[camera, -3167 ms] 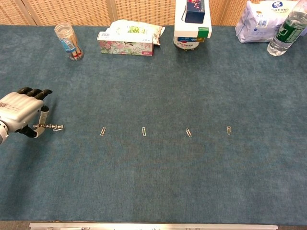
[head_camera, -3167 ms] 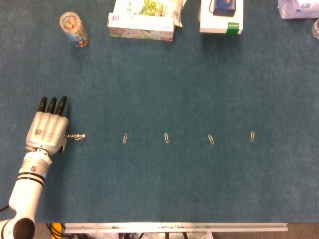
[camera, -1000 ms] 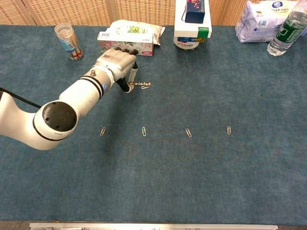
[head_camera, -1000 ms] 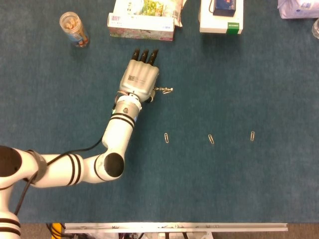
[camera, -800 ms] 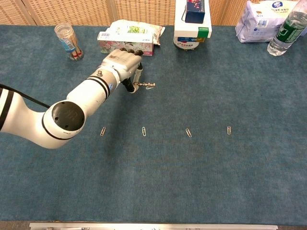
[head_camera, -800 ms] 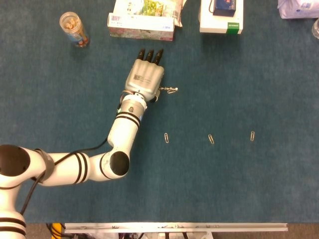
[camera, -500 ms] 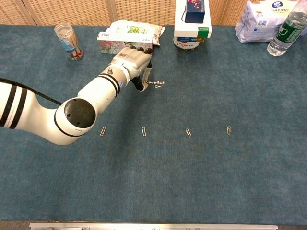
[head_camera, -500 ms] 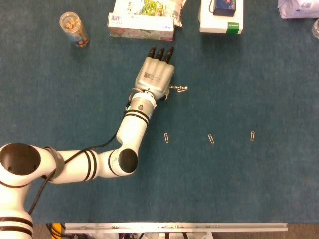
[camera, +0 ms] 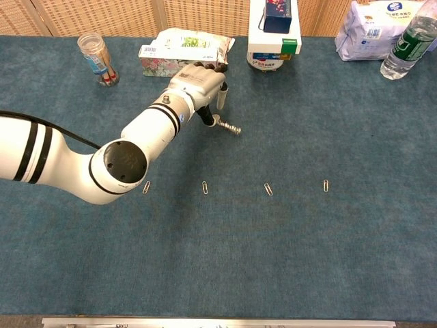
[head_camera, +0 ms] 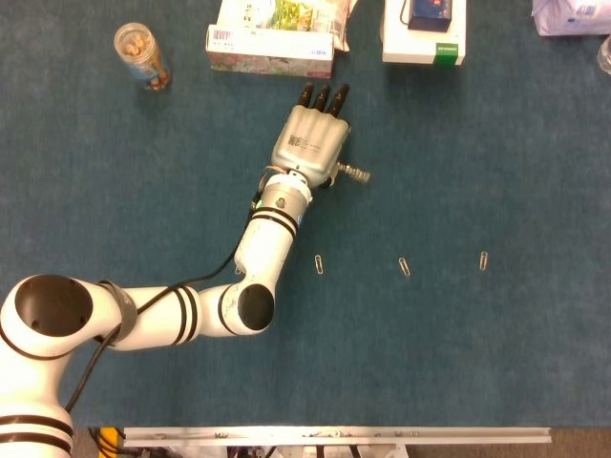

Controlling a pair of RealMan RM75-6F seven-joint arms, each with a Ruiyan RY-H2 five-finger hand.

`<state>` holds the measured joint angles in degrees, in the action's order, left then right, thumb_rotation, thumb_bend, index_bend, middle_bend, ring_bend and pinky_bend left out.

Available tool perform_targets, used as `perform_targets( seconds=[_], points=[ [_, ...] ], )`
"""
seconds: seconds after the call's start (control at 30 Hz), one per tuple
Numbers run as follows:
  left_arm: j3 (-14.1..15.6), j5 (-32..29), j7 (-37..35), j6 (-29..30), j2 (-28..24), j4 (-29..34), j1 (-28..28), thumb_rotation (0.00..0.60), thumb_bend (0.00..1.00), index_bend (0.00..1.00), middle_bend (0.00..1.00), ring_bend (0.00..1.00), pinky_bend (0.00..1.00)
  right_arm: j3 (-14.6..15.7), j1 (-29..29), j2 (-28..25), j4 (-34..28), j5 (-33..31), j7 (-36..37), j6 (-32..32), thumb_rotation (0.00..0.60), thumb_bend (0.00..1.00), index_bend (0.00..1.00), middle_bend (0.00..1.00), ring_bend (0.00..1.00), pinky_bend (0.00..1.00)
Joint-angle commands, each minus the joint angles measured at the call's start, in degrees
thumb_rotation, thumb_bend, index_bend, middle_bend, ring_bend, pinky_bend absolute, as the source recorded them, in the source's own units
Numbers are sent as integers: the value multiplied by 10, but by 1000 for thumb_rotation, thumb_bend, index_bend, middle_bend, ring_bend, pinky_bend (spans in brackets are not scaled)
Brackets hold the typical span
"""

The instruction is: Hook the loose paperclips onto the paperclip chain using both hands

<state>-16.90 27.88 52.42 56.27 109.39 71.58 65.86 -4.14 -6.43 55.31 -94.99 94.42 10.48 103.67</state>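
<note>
Left hand (head_camera: 312,143) pinching chain (camera: 229,128) — loose clips (camera: 204,187) lie well nearer the robot than the hand, long axes fore-aft; right hand unseen.

Perhaps lab: blue-felt table (camera: 355,260), wicker screen (camera: 102,15)

The left arm (head_camera: 191,315) is showing as a run of glossy white rounded segments, with black bands ringing the joints and large black circular caps (camera: 123,164) sitting on the elbow housings. A thin black cable (head_camera: 205,280) is looping along the outside of the forearm. The left hand (head_camera: 310,143) is wearing a silver-grey metallic back plate carrying a small printed label, and its fingers (head_camera: 325,93) are ending in black tips. A slim silver collar is joining wrist to hand.
</note>
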Motion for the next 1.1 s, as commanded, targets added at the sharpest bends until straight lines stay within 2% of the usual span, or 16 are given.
perform_targets(
  seconds=[0.03,0.1,0.2,0.4,0.6,0.77,1.1],
  points=[
    [2,8,-2,5,1,2,0,600,358,207,0,0,5,1,0,1,1,1,0,0,600,613,429,421,370,438],
    [5,16,-3,11,1,5,0,600,358,163,0,0,5,1,0,1,1,1,-1,-1,600,613,429,422,370,438],
    [9,21,-1,20,-3,18,-3,600,358,146,0,0,4,1,1,1,0,1,-1,-2,600,614,429,421,370,438],
    [30,22,25,72,-46,98,-27,600,358,154,0,0,5,0,2,1,1,-2,-1,-6,600,614,430,421,370,438],
    [69,32,57,149,-132,244,-69,600,358,190,0,0,5,-1,6,4,-1,0,-7,-10,600,613,429,421,370,438],
    [105,72,75,213,-204,356,-101,600,358,221,0,0,5,-3,15,9,-2,-2,-20,-23,600,613,429,421,370,438],
    [182,166,69,321,-339,519,-184,600,358,286,0,0,4,-4,33,23,-2,-9,-50,-58,600,613,429,421,370,438]
  ],
)
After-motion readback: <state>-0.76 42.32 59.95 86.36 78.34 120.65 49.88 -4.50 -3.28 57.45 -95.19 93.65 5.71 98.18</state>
